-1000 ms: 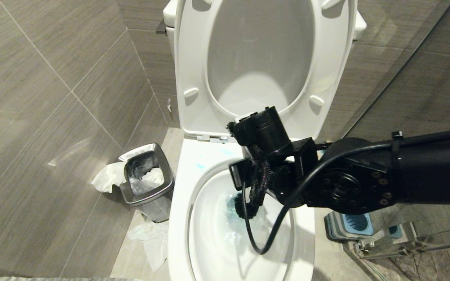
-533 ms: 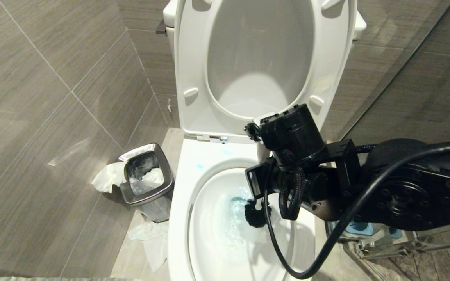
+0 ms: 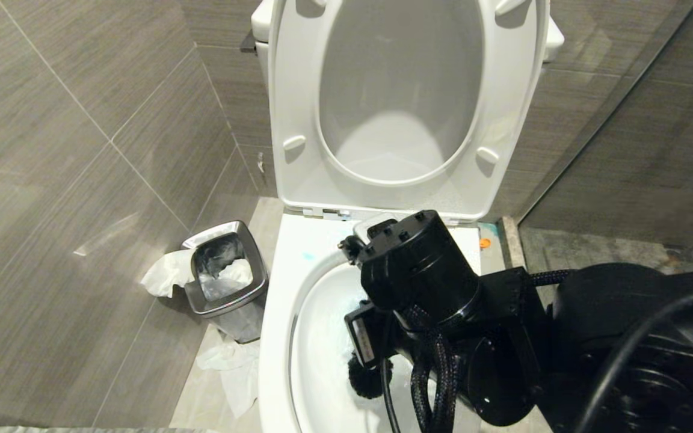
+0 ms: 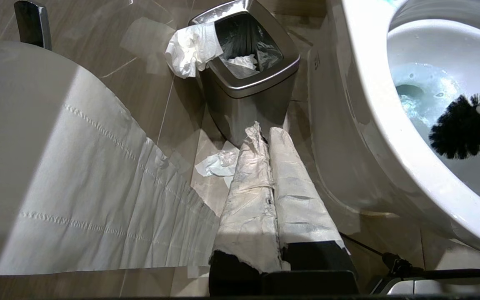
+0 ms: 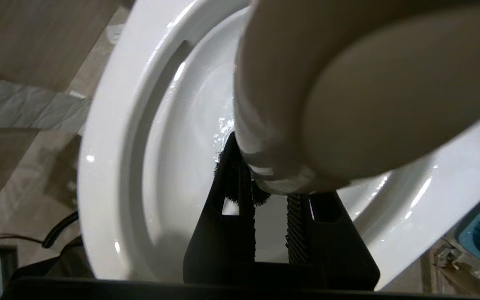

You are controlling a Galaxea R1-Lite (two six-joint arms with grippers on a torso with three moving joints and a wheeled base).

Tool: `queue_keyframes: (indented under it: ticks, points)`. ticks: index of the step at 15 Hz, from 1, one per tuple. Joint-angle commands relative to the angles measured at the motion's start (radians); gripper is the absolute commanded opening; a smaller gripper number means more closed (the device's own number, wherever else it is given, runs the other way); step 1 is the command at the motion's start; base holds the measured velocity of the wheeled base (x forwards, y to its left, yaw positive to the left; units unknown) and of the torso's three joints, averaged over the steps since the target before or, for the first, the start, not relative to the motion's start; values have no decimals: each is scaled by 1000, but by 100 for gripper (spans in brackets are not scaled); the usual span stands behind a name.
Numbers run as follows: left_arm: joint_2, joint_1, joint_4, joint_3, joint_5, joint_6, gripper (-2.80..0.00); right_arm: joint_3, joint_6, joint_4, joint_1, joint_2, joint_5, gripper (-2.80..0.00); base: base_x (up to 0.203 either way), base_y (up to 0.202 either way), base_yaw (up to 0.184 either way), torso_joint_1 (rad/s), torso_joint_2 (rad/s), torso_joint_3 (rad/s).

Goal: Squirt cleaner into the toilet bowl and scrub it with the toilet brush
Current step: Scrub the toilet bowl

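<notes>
While the toilet brush (image 4: 465, 129) is gripped by the right pincer (image 5: 271, 196), its black head is held low inside the toilet bowl (image 3: 274, 337); left pincer (image 4: 271, 166) clenched, parked beside.

a bathroom: white toilet bowl (image 3: 274, 337), steel waste bin (image 3: 226, 270) alongside, grey tiled walls (image 3: 82, 150)

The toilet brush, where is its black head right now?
The toilet brush is inside the toilet bowl, its head by the near wall beside the bluish water, held by the right tool; the waste bin stands left of the bowl.
</notes>
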Motion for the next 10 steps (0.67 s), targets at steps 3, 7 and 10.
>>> queue_keyframes:
  ticks: [3, 7, 10]
  points:
    - [0, 1, 0, 2, 0, 0, -280, -106, 6, -1, 24, 78, 2, -280, 0, 0, 0, 0, 0, 0]
    - [0, 1, 0, 2, 0, 0, -280, -292, -4, 28, 22, 193, 1, -280, 0, 0, 0, 0, 0, 0]
    - [0, 1, 0, 2, 0, 0, -280, -431, -26, 53, 1, 265, -2, -280, 0, 0, 0, 0, 0, 0]
